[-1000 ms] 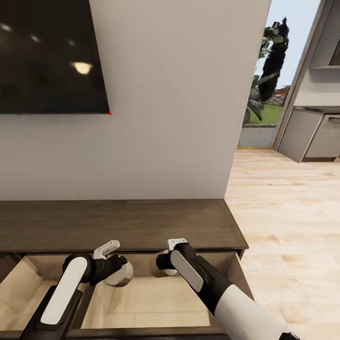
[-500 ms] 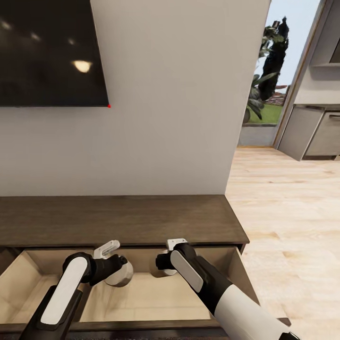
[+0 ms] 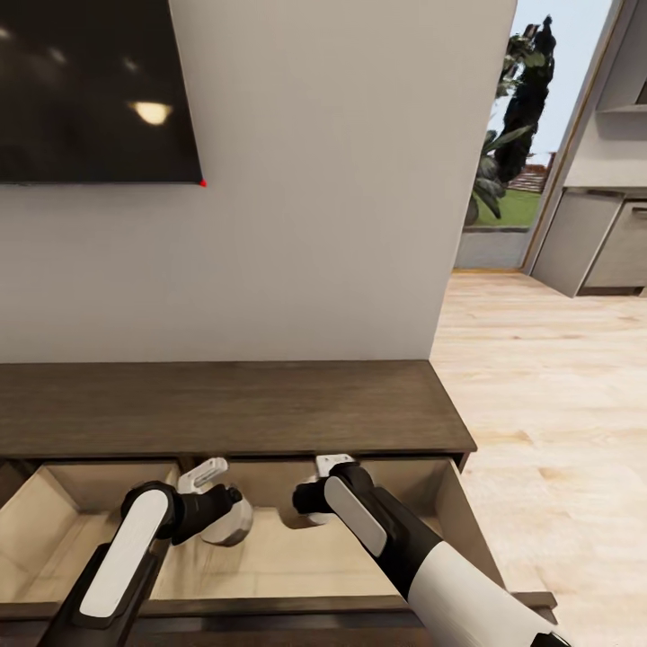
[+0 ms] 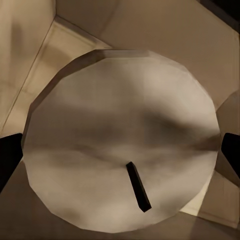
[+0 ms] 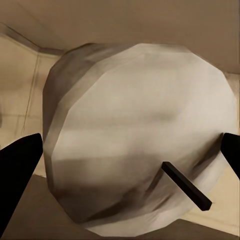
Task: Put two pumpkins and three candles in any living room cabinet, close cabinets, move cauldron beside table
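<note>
Head view: long, low dark-brown wooden cabinet (image 3: pixel 234 404) across the middle of the frame, pale tan drawer (image 3: pixel 270 566) pulled open along the bottom edge. Left hand (image 3: pixel 225 517) at lower left of centre, pinching a squat whitish-grey candle (image 3: pixel 226 524) over the drawer floor. Right hand (image 3: pixel 305 505) just right of it, largely masked by its own black-and-white wrist, with only a sliver of a second pale candle (image 3: pixel 316 517) peeking out. Black wall screen (image 3: pixel 90 90) at upper left, wooden floor (image 3: pixel 557 404) at right.

Left wrist view: broad grey candle top (image 4: pixel 120 140) with a short dark wick, centre of frame, dark fingertips (image 4: pixel 10 155) pressed to its sides at the left and right edges.

Right wrist view: second candle (image 5: pixel 135 140) tilted, centre of frame, fingertips (image 5: pixel 20 165) clamped either side.

Likely trouble: release from a height, or with that tilt, letting a candle roll or knock its neighbour, the two hanging close together.

Hard to judge: gap between candles and drawer floor; drawer front cut off at the bottom; pumpkins, third candle and cauldron unaccounted for.
</note>
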Motion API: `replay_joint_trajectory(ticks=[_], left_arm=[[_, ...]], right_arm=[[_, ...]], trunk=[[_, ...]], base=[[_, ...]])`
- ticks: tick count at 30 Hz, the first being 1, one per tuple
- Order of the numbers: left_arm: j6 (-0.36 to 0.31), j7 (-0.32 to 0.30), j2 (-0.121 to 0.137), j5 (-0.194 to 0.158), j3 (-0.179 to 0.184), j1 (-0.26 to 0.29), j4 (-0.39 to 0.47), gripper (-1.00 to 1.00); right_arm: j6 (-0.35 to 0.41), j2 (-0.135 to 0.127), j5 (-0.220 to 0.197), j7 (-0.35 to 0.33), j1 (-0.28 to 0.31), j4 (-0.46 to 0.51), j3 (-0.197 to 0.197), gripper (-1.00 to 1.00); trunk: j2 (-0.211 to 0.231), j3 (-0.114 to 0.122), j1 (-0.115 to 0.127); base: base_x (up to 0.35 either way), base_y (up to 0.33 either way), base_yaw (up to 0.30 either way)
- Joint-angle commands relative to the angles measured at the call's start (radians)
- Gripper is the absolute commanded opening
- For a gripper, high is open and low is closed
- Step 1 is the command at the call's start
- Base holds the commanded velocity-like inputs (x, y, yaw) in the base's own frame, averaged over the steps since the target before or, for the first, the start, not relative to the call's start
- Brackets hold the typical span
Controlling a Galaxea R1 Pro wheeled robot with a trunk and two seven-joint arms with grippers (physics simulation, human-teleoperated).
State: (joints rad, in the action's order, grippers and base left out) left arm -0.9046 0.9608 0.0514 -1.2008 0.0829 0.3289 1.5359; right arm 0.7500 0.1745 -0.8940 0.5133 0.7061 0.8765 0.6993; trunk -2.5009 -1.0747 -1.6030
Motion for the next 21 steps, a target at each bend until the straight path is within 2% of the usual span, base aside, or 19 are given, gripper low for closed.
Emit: replay_joint_trajectory(ticks=[1, 21], left_arm=[[0.002, 0.01, 0.001, -0.009, 0.002, 0.001, -0.001, -1.0], [0.006, 0.01, 0.002, -0.006, 0.003, 0.001, -0.007, -1.0]], right_arm=[[0.0, 0.0, -0.008, 0.005, 0.001, 0.001, 0.002, -1.0], [0.0, 0.0, -0.008, -0.004, 0.001, -0.001, 0.002, -1.0]], trunk=[[-0.001, -0.005, 0.0], [-0.005, -0.082, -0.009]], base=[[0.0, 0.0, 0.0], [0.0, 0.0, 0.0]])
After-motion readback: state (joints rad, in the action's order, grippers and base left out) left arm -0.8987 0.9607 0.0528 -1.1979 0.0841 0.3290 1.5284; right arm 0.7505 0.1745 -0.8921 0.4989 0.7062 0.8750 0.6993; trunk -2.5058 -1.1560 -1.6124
